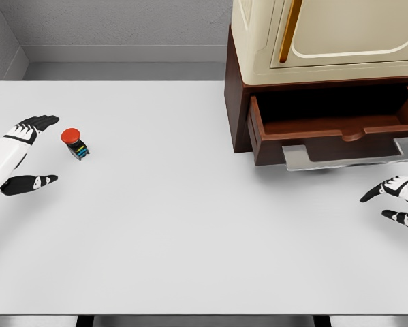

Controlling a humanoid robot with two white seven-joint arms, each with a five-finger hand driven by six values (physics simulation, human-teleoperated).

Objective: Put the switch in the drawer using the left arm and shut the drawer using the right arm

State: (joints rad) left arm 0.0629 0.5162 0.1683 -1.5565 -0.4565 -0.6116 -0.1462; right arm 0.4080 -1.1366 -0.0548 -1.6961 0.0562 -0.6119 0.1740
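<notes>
Head view: we see switch (75, 144), red button on black base, sitting on white table (190, 225) at far left. Left hand (21, 157) just beside it, fingers spread, grasping nothing, not touching. Drawer (336, 133) pulled out of brown cabinet (236, 95) at upper right. Right hand (398, 201) near right edge, below drawer, fingers relaxed, holding nothing.

Right hand (401, 201) and drawer (340, 129) edge-cropped
</notes>
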